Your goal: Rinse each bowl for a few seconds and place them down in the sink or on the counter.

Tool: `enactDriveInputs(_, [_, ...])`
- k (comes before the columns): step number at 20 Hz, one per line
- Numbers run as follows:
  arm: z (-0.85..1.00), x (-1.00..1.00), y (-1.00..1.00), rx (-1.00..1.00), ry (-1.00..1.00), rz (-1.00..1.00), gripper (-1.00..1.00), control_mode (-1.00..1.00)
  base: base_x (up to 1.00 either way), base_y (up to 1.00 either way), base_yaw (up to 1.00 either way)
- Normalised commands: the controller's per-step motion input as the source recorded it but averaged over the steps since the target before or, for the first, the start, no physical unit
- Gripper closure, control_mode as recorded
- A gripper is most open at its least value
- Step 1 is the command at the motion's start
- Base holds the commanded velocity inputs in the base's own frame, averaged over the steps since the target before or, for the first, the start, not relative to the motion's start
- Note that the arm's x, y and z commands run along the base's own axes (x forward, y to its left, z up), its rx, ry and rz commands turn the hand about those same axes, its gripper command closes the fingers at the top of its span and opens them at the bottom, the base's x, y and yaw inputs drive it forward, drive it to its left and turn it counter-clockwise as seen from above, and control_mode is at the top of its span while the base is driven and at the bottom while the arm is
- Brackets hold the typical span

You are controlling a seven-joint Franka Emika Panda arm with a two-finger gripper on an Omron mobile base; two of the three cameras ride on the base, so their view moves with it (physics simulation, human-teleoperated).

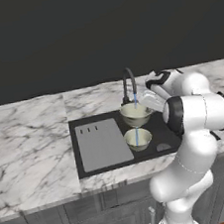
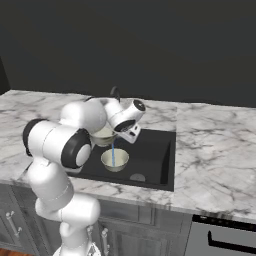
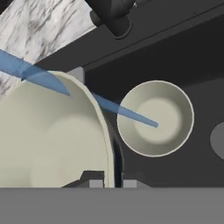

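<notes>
The gripper (image 3: 109,183) pinches the rim of one bowl (image 3: 48,135), holding it raised under the faucet (image 1: 129,84). A blue water stream (image 3: 127,113) passes the held bowl and lands in the second bowl (image 3: 156,118), which sits in the sink (image 1: 159,130) beside the drainboard (image 1: 102,144). No writing is legible. Marble counter (image 1: 28,140) surrounds the basin.

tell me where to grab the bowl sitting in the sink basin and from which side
Grip the lower bowl by its thin rim, coming down from above with one finger inside and one outside. It sits upright and open, and the gripper holds the raised bowl the same way.
</notes>
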Motion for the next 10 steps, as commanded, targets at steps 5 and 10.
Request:
enactDriveInputs(5, [-0.13,0.3,-0.18,0.0,0.0,0.09,1.0,-1.0,0.0,0.0,0.0])
enactDriveInputs(10, [-0.09,0.35,-0.14,0.01,0.0,0.08,1.0,-1.0,0.0,0.0,0.0])
